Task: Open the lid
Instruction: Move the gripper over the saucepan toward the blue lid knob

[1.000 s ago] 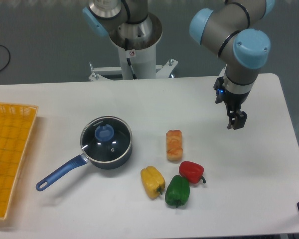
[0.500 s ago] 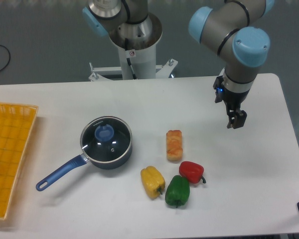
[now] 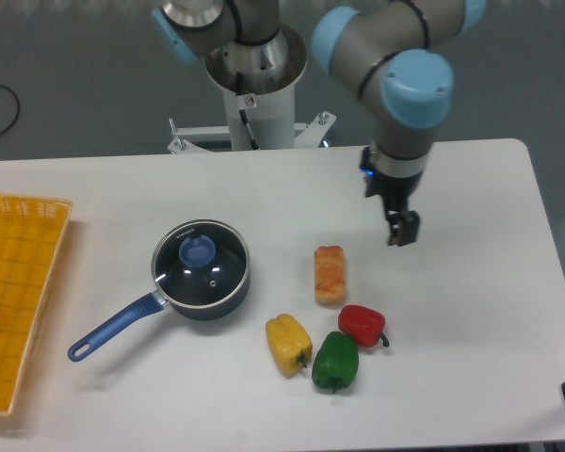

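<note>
The round glass lid with blue knob [image 3: 201, 263] sits closed on the dark blue long-handled saucepan [image 3: 169, 295], untouched; the hand [image 3: 402, 229] hangs well right, empty, its opening unclear

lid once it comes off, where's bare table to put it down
Bare table lies behind the saucepan, between it and the rear edge, and along the front between the pan handle and the yellow pepper. It is crowded around the three peppers and the orange block. The lid sits on the pan.
</note>
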{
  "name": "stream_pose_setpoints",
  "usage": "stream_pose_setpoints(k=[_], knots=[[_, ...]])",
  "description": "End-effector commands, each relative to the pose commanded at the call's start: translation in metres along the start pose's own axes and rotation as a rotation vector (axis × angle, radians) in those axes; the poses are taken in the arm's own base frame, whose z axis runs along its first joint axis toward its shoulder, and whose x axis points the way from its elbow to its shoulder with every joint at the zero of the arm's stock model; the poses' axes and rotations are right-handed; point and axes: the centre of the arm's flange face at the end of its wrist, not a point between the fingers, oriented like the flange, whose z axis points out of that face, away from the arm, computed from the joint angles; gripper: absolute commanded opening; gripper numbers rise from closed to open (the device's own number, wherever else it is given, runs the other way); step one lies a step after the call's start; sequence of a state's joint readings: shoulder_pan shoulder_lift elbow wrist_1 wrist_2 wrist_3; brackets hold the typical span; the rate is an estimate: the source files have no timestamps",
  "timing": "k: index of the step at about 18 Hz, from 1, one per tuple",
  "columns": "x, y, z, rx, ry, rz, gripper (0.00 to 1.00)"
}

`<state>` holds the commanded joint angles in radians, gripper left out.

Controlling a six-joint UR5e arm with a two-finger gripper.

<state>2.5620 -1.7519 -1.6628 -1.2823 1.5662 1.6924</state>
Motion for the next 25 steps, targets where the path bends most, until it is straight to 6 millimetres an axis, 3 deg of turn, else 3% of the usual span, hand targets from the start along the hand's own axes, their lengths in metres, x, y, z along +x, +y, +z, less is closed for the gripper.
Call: stream_pose_setpoints(k=[8, 13, 19, 25], knots=[[0.025, -0.093, -0.002, 0.001, 0.028, -0.057, 1.00], [0.045, -0.120, 0.014, 0.004, 0.063, -0.024, 1.00], [0.050, -0.153, 0.020, 0.009, 0.039, 0.004, 1.00], [0.059, -0.178, 0.046, 0.017, -0.013, 0.050, 1.00]])
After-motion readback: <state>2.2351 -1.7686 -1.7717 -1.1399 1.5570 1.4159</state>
